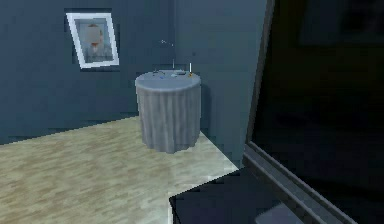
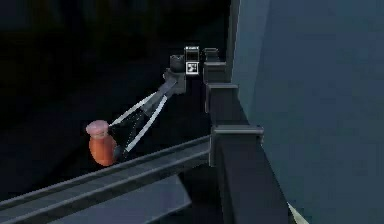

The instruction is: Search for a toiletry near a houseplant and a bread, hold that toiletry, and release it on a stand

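Pincer [image 2: 118, 140] holding orange-red toiletry bottle [image 2: 100, 150] with pink cap at finger ends, clear above grey ledge [image 2: 140, 168], dark backdrop. Arm [image 2: 228, 135] beside blue-grey wall [image 2: 320, 100]. Ahead: 1 round grey-draped stand [image 1: 168, 110] on wood floor [image 1: 80, 170], framed picture [image 1: 92, 40] at forward view's left.

Arm [image 2: 235, 160] out, thin fingers [image 2: 137, 108] aslant, seemingly downward, toward the arm side view's left.
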